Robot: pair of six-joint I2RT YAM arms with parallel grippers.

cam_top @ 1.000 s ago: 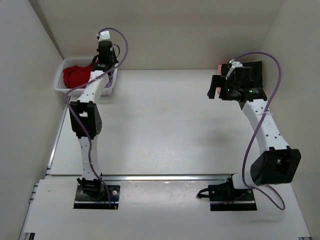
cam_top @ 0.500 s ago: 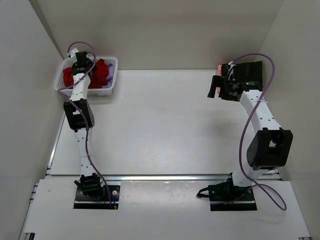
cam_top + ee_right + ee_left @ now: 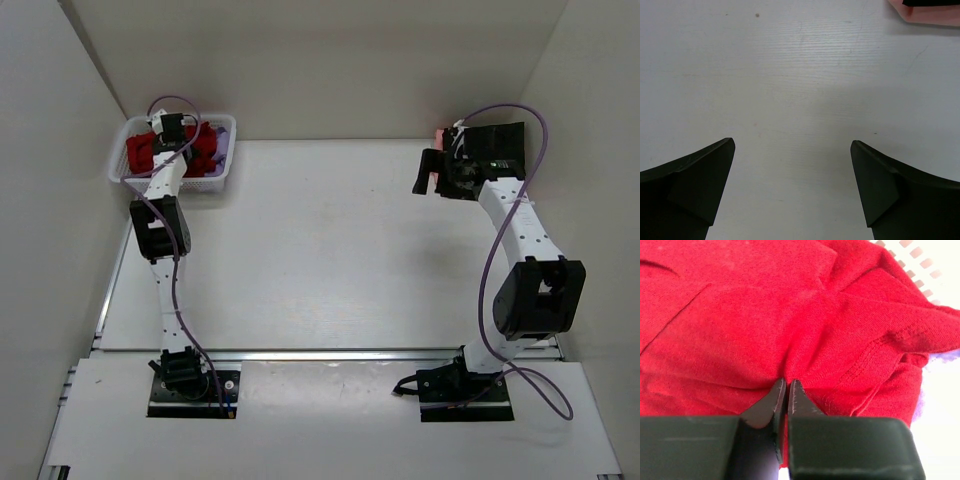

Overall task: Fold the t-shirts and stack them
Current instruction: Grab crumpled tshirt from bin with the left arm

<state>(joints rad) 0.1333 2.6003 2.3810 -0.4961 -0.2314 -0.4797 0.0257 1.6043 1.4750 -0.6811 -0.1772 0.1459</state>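
ITEM: red t-shirt [image 3: 740,315]. Location: crumpled in the white mesh basket [image 3: 118,170] at the far left corner of the desk [image 3: 320,250], on top of a pale lavender t-shirt [image 3: 222,140] that shows only at the basket's right side

HANDLING (judged): light, limp knit cloth with no stiffness. It will sag and trail when lifted and may drag the lavender piece up with it. The hems and seams are thicker and less likely to slip. Best hold: a gathered ridge, or a shoulder or hem edge, not flat cloth

LEFT FINGERS [image 3: 776,397]: down in the basket and drawn almost together, nipping a small raised fold of the red t-shirt. Creases run in toward the tips. The bite looks shallow, so a slow lift seems wise

RIGHT FINGERS [image 3: 705,175]: spread wide, holding nothing and touching nothing, hanging over bare desk at the far right

OTHER STOCK: salmon pink t-shirt [image 3: 920,15] flat on the desk just beyond the right fingers, with what looks to be a black t-shirt [image 3: 505,140] on top of it

STATUS (judged): pick-up of the red piece under way; folding not yet begun
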